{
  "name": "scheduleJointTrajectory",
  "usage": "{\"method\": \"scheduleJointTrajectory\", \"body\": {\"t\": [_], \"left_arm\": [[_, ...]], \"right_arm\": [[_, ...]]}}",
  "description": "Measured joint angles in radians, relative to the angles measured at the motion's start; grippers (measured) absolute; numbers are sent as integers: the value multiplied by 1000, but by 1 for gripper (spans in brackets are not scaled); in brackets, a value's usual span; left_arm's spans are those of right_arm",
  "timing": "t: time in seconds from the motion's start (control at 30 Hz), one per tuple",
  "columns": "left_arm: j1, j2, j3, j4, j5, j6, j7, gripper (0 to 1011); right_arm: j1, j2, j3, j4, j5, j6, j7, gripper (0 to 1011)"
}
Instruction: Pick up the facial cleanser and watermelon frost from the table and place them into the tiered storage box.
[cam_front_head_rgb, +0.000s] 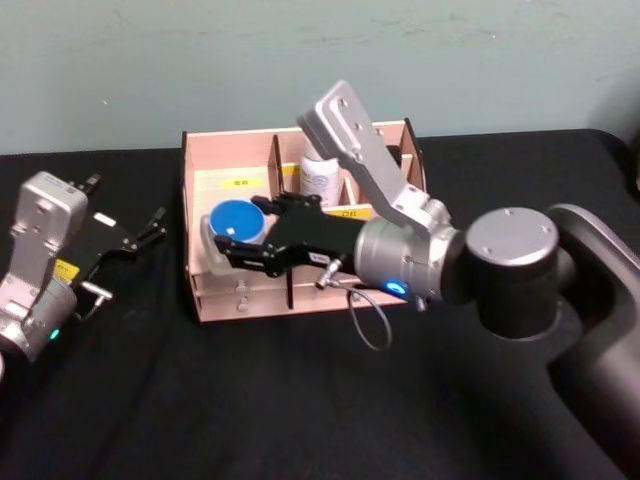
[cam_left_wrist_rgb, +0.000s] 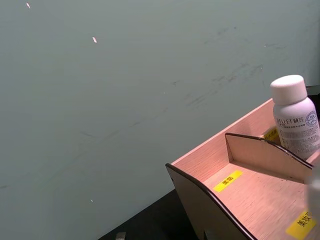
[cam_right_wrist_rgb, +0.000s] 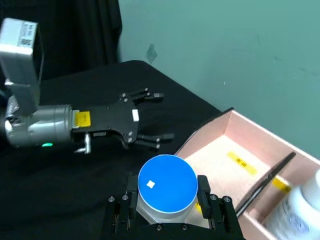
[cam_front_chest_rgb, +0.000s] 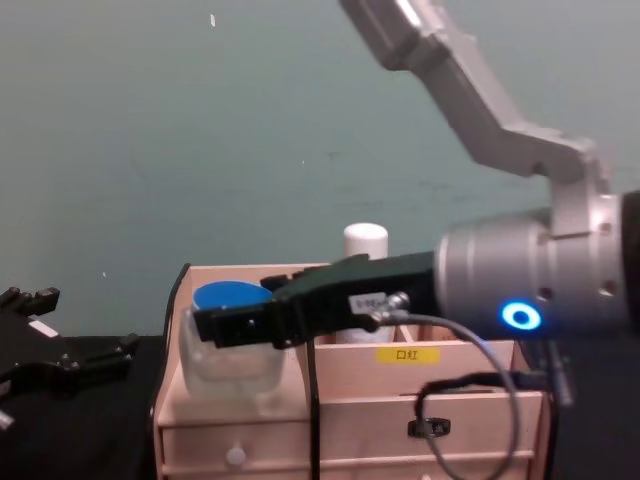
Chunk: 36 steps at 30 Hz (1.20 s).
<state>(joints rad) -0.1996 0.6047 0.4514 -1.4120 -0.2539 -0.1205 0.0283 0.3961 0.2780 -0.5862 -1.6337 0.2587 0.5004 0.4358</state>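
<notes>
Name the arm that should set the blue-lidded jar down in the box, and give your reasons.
Right. The right pincer is shut on the blue-lidded jar, holding it over the left front compartment of the tiered storage box. The left pincer rests open on the table, left of the box, holding nothing.

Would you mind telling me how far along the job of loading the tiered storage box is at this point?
Done: a white bottle already stands in a rear compartment of the tiered storage box. In hand: the right gripper is shut on a blue-lidded jar, holding it over the box's left front section. Left: lowering and releasing the jar. The left gripper sits open on the table beside the box.
</notes>
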Motion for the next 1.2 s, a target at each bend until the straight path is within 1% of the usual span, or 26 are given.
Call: {"method": "scheduleJointTrajectory", "body": {"t": [0.03,0.17,0.3,0.33,0.57,0.9,1.2], "left_arm": [[0,0,0,0,0,0,0,1010],[0,0,0,0,0,0,0,1010],[0,0,0,0,0,0,0,1010],[0,0,0,0,0,0,0,1010],[0,0,0,0,0,0,0,1009],[0,0,0,0,0,0,0,1010],[0,0,0,0,0,0,0,1010]], "right_arm": [[15,-11,-7,21,-6,-6,-5,718],[51,-37,-21,76,-22,-26,-17,718],[82,-62,-24,133,-36,-42,-28,718],[93,-72,-23,157,-40,-48,-32,718],[126,-103,-24,233,-66,-71,-42,719],[145,-126,-25,289,-97,-84,-43,718],[143,-132,-19,307,-118,-83,-42,718]]}}
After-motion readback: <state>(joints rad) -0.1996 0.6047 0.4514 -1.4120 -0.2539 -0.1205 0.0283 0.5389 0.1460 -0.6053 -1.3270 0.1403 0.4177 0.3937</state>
